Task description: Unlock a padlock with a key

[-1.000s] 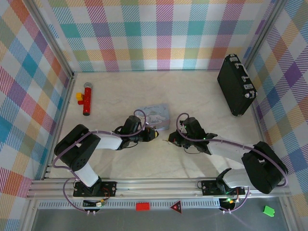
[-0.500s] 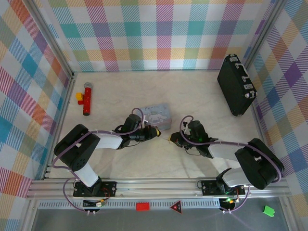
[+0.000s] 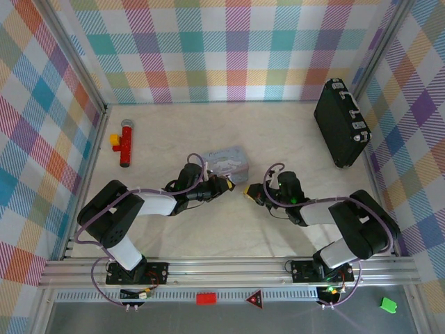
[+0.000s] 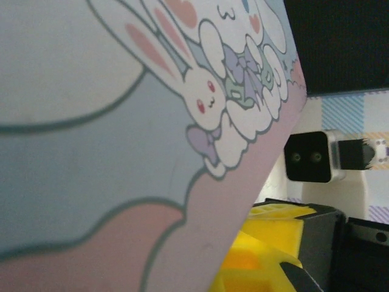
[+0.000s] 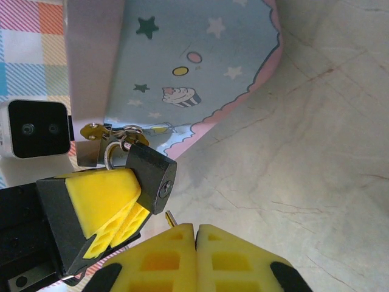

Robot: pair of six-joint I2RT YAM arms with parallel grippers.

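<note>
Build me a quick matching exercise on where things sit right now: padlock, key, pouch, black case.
Things:
1. padlock
2. key
3. pouch
4. black case

Places:
A. off at the far right, away from both arms
B. pinched in the right gripper, tip poking out
C. lying just beyond both grippers
D. held at the left gripper

Pairs: 1-D, 2-B, 3-C, 4-A

Pouch [image 3: 228, 161] close behind padlock [image 5: 152, 176]; left pincer [image 3: 221, 186] blocks padlock's left side; bare table [image 3: 278, 132] open toward black case [image 3: 341, 122].
</note>
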